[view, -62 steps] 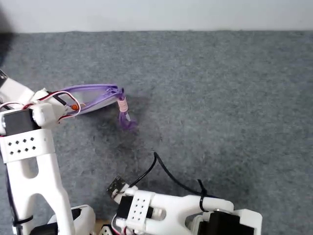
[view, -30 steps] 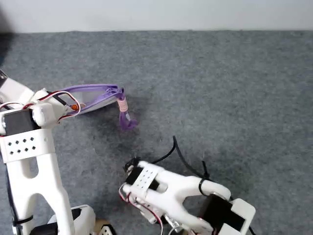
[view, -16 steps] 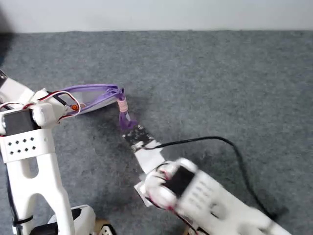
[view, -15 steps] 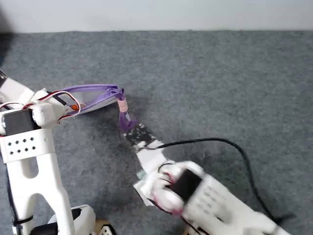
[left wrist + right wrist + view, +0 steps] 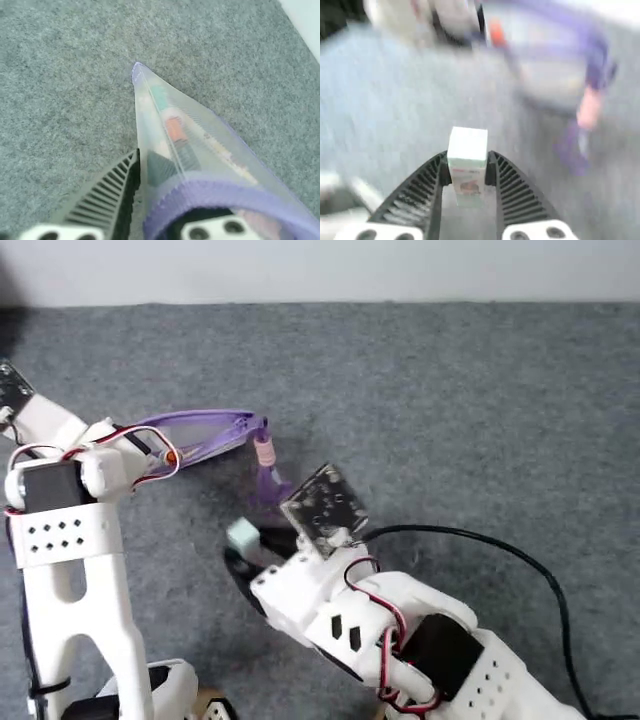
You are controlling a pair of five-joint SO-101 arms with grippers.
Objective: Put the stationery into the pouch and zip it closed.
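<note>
The right hand (image 5: 466, 160) pinched a small white-and-green box (image 5: 467, 145), low and left of centre in the high view, just below the pouch's tassel (image 5: 266, 462). The left hand (image 5: 157, 192) was clamped on the clear, purple-edged pouch (image 5: 200, 432) at upper left, held edge-up above the grey bench (image 5: 480, 420), with stationery (image 5: 175, 130) inside.

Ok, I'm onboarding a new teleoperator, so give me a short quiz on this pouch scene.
1. True or false: the right gripper is empty.
2. What holds the pouch? A) the left gripper B) the right gripper C) nothing, it lies flat on the table.
3. Fill in: the zipper pull is ____ in colour.
Key: 1 false, it grips a small white block; 2 A; 3 pink.
</note>
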